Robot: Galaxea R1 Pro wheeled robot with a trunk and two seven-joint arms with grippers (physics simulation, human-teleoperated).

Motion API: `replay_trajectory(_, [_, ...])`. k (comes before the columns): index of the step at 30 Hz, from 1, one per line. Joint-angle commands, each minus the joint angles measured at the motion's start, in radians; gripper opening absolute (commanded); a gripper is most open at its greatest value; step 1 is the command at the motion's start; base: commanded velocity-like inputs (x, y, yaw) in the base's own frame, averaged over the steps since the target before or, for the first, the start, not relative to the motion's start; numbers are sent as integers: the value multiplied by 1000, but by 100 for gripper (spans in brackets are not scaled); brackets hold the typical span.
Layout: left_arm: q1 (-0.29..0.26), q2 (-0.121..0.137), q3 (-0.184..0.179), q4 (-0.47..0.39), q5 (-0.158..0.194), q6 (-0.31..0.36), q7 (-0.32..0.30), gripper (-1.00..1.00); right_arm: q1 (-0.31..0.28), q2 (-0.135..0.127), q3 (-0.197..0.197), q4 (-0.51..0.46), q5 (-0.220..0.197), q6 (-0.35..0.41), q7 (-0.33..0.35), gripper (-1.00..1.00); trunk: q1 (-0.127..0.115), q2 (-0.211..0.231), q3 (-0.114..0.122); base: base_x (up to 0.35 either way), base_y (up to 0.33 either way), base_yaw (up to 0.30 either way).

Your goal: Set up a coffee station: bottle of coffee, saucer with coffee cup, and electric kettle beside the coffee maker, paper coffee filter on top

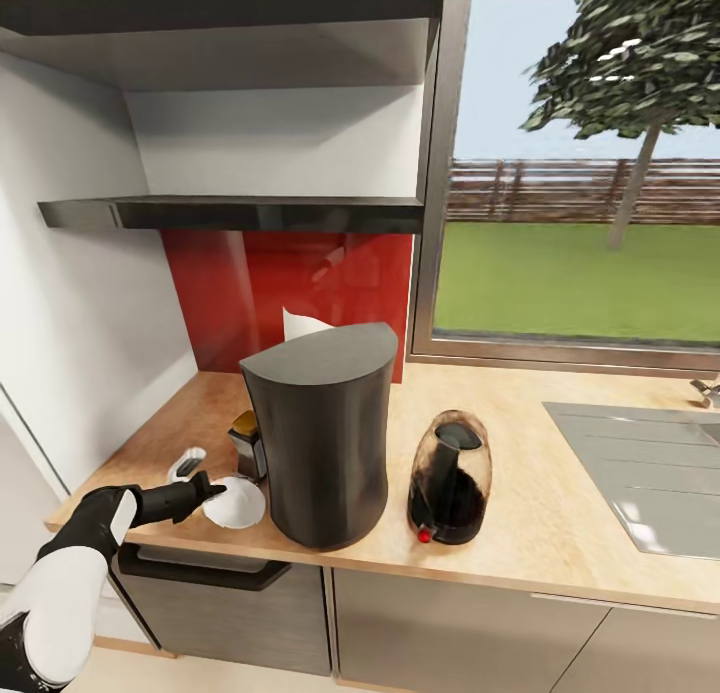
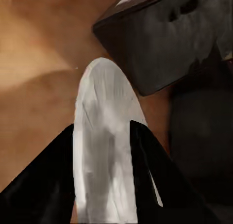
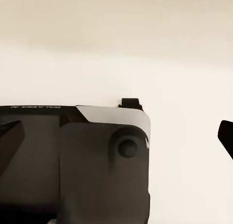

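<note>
While tilted on edge beside the coffee maker [image 1: 322,438], the saucer [image 1: 236,502] sits clamped in the left gripper [image 1: 208,490].

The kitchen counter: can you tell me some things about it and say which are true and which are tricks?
1. The coffee maker stands on the countertop. True.
2. The electric kettle sits up on the shelf. False: it stands on the countertop, right beside the coffee maker.
3. The left gripper has its fingers on either side of the white saucer. True: the left wrist view shows the saucer between them.
4. The saucer is on the kettle's side of the coffee maker. False: it is on the opposite side, near the counter's end.
5. A tree shows through the window. True.
</note>
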Motion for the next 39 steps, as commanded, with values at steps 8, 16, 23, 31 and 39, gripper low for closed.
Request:
replay_trajectory(8, [-2, 9, 9, -9, -14, 5, -7, 100, -1, 0, 8, -1, -10, 1, -1, 100, 1, -2, -2, 0, 0, 0])
replay_trajectory(16, [-2, 14, 11, -16, -10, 6, 46, 100, -1, 0, 8, -1, -10, 1, -1, 100, 1, -2, -2, -1, 128, 0])
replay_trajectory(23, [-2, 10, 10, -16, -8, 7, 62, 100, -1, 0, 8, -2, -10, 1, -1, 100, 1, -2, -2, -145, 269, 0])
replay_trajectory(31, [-2, 5, 10, -17, -7, 5, 56, 100, -1, 0, 8, -2, -10, 1, -1, 100, 1, -2, -2, -305, 91, 0])
replay_trajectory(39, [-2, 4, 9, -18, -6, 5, 50, 100, -1, 2, 8, -2, -10, 1, -1, 100, 1, -2, -2, -341, 3, 0])
